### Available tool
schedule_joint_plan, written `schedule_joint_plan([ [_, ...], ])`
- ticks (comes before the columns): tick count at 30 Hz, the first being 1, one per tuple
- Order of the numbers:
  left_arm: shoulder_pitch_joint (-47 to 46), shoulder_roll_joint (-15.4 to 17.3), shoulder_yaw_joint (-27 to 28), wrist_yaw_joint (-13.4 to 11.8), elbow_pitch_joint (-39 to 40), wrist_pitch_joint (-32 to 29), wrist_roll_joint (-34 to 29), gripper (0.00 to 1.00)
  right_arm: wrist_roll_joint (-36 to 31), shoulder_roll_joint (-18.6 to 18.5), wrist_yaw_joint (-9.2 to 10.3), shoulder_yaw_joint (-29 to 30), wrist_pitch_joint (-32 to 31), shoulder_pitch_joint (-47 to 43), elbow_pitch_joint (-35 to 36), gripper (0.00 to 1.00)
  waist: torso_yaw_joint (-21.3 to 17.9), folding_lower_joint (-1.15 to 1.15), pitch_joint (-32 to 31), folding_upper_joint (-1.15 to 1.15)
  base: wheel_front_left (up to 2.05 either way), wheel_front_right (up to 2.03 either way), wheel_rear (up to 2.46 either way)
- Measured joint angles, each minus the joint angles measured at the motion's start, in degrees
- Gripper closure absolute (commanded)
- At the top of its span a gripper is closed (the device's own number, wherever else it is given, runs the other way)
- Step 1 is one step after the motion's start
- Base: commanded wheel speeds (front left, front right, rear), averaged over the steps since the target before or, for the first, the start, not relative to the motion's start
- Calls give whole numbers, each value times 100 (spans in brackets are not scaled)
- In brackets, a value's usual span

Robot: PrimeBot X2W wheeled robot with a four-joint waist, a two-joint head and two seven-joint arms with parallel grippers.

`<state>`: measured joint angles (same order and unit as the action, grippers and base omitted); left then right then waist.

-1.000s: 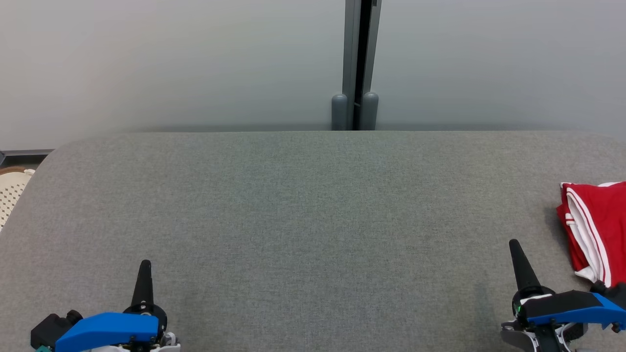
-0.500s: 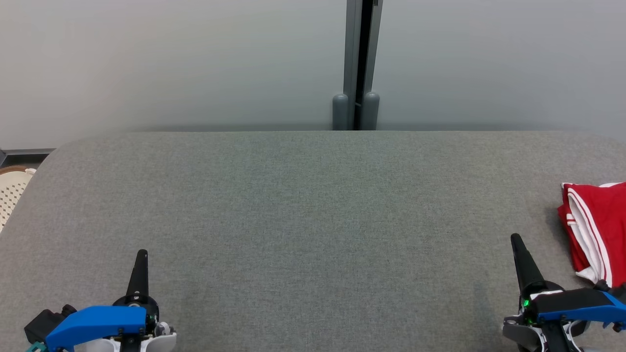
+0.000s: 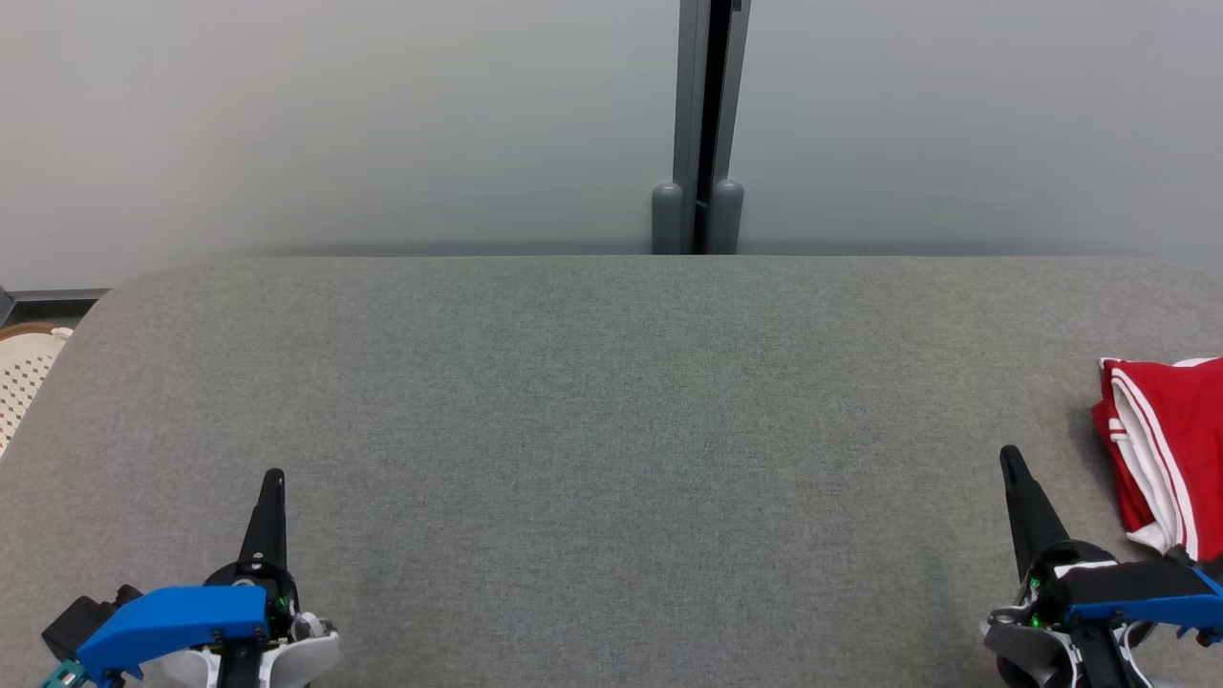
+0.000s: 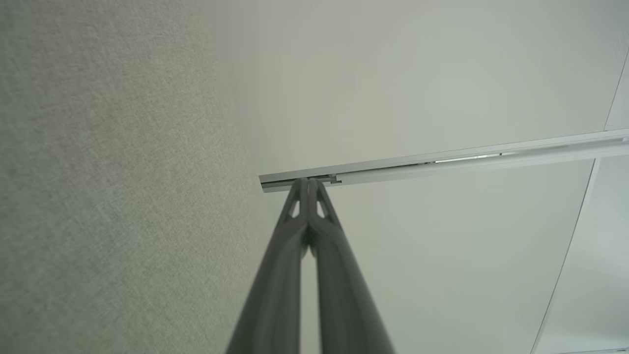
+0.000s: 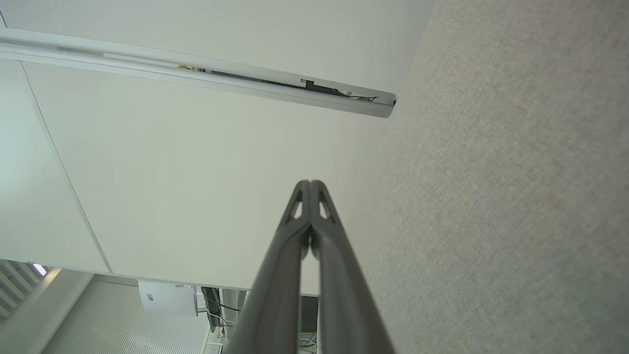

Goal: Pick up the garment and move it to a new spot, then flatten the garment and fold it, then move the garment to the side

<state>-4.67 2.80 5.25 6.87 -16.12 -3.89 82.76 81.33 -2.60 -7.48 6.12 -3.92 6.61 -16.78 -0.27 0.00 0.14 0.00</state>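
- At 3 o'clock on the grey fabric worktop (image 3: pixel 611 382), the red garment (image 3: pixel 1170 449) with white stripes lies folded, cut off by the head view's edge.
- At 5 o'clock, the right claw (image 3: pixel 1006 451) has its fingers pressed together, holding nothing, near the garment's left edge.
- At 7 o'clock, the left claw (image 3: pixel 273 474) is likewise closed and empty, well apart from the garment.

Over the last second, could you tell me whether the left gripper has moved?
Yes: the left gripper rose a little, higher above the grey surface.
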Motion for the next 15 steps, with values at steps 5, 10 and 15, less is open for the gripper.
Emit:
schedule_joint_plan([
  [5, -23, 0, 24, 8, 44, -56, 188, 100, 226, -2, 0, 7, -56, -1, 60, 100, 5, 0, 1, 0, 0, 0, 0],
  [10, -43, 1, 52, 21, 83, -108, 385, 100, 436, -4, 0, 13, -107, -1, 113, 100, 10, 0, 1, 0, 0, 0, 0],
  [15, -60, 2, 82, 23, 119, -159, 561, 100, 651, -5, 0, 21, -157, -1, 160, 100, 16, 0, 2, 0, 0, 0, 0],
])
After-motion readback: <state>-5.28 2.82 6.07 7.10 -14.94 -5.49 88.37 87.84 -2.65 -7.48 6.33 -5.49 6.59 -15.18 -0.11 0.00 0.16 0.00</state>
